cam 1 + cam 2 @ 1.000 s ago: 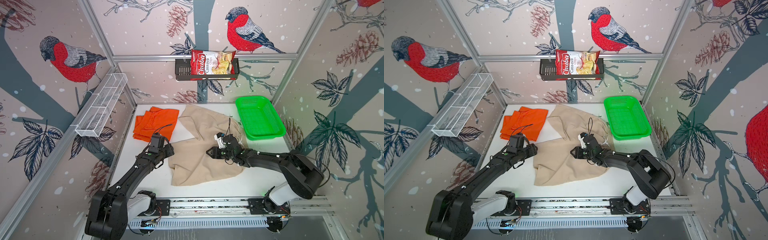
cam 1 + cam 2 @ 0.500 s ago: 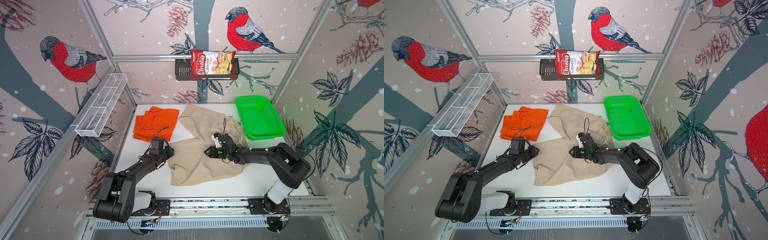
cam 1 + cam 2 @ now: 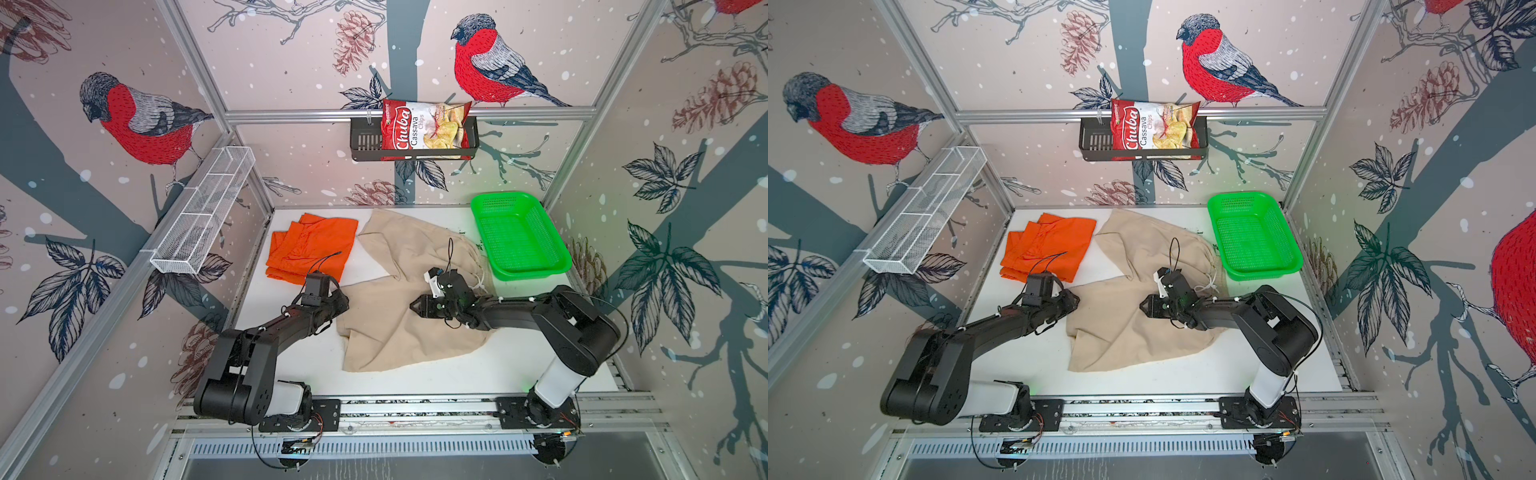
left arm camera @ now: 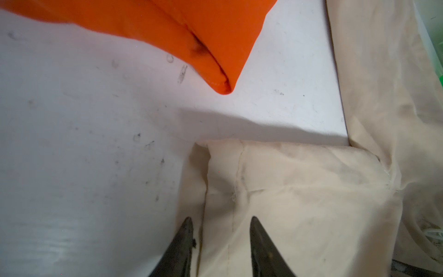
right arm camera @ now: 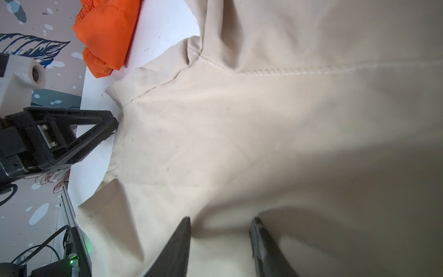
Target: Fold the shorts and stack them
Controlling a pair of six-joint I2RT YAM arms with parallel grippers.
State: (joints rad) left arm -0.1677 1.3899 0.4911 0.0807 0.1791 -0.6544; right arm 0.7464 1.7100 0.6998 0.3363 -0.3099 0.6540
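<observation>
The beige shorts [image 3: 386, 332] lie spread out and unfolded on the white worktop [image 3: 457, 374], just beside the green mesh basket [image 3: 534, 272]; their gathered waistband, with its white drawstring [image 3: 478, 284], is the part nearest the basket's near corner, and I cannot tell whether cloth and basket touch there; both legs run away from the basket.

The orange shorts [image 3: 311, 245] lie folded, well apart from the basket, beyond the beige pair from it; in the left wrist view a strip of bare worktop shows between an orange corner [image 4: 224, 88] and the beige cloth, so the two pairs are not stacked.

My left tool [image 3: 343, 303] is down at the hem of one beige leg, at the edge of the pair farthest from the basket; in its wrist view the fingers [image 4: 260, 239] stand apart with the hem between them, the cloth lying flat in the gap, so it is open and grips nothing.

My right tool [image 3: 415, 309] sits low over the middle of the beige shorts, between my left tool and the basket; in the right wrist view [image 5: 220, 219] its jaws are parted over the cloth; I see no fold pinched between them.
</observation>
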